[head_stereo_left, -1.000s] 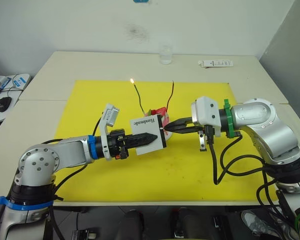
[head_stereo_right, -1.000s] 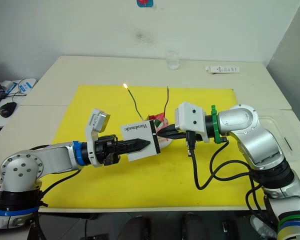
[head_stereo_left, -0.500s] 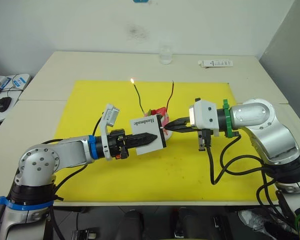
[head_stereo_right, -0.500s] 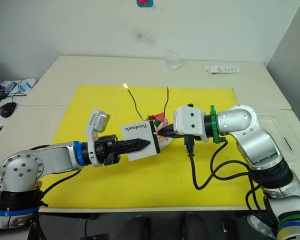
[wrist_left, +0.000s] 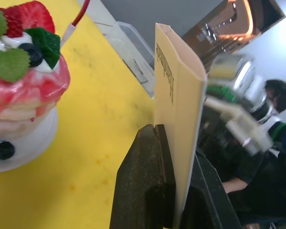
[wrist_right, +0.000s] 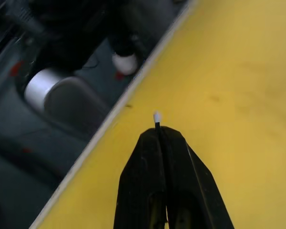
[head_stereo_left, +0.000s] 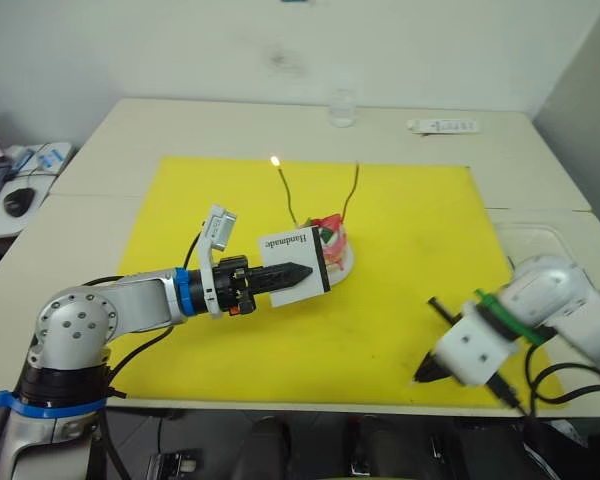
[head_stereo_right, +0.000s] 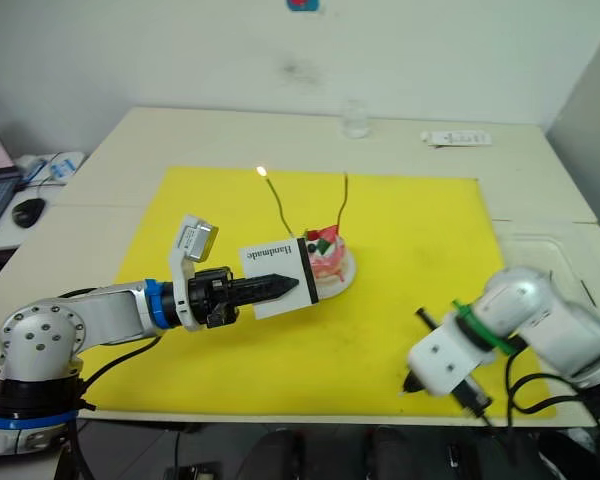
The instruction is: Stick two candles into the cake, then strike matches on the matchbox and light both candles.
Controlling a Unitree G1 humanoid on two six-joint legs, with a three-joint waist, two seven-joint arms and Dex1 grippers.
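Note:
The cake (head_stereo_left: 332,245) sits on its white plate mid-mat, with both candles stuck in it. The green candle (head_stereo_left: 287,195) burns with a small flame at its tip; the red candle (head_stereo_left: 352,190) shows no flame. My left gripper (head_stereo_left: 305,270) is shut on the matchbox (head_stereo_left: 280,245), holding it upright just left of the cake (wrist_left: 19,81). Far off at the mat's front right edge, my right gripper (head_stereo_left: 420,378) points down, shut on a match (wrist_right: 156,117) whose pale head sticks out unlit.
A yellow mat (head_stereo_left: 400,230) covers the table's middle. At the back stand a clear glass (head_stereo_left: 341,105) and a white remote-like bar (head_stereo_left: 440,126). A clear tray (head_stereo_left: 540,245) lies right of the mat; a mouse (head_stereo_left: 18,200) at far left.
My right arm swung away from the matchbox and cake, down to the mat's front right edge. The left gripper and matchbox stayed put. The camera shifted slightly.

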